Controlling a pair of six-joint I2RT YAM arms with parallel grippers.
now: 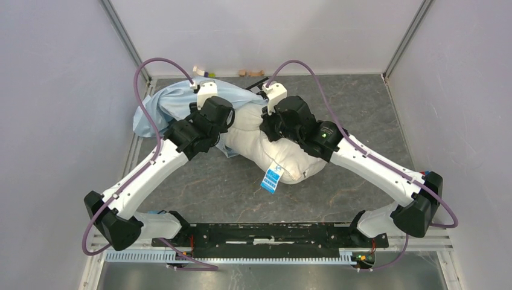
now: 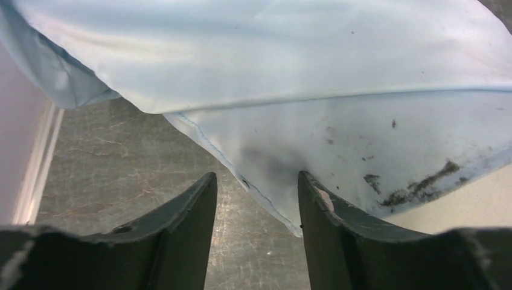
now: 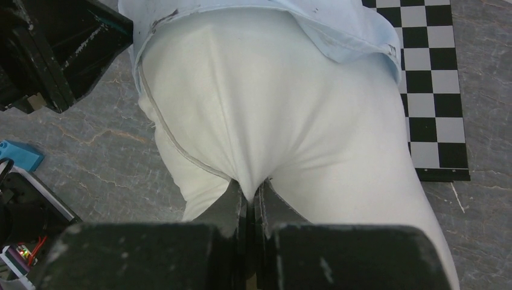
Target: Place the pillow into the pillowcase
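Note:
The cream-white pillow (image 1: pixel 284 158) lies mid-table with a blue tag (image 1: pixel 272 177) at its near edge. Its far end sits inside the pale light-blue pillowcase (image 1: pixel 172 103), which bunches at the back left. My right gripper (image 3: pixel 252 194) is shut on a pinch of the pillow (image 3: pixel 272 103), just below the pillowcase's hem (image 3: pixel 338 30); in the top view it (image 1: pixel 267 119) is over the pillow's middle. My left gripper (image 2: pixel 256 196) is open and holds nothing. The stained pillowcase edge (image 2: pixel 272 60) hangs just above its fingertips. In the top view it (image 1: pixel 208 109) is at the pillowcase's opening.
A black-and-white checkerboard panel (image 3: pixel 432 90) lies on the table behind the pillow. Small objects (image 1: pixel 203 72) sit along the back wall. Enclosure walls stand on the left, right and back. My left arm (image 3: pixel 54 48) is close beside the pillow.

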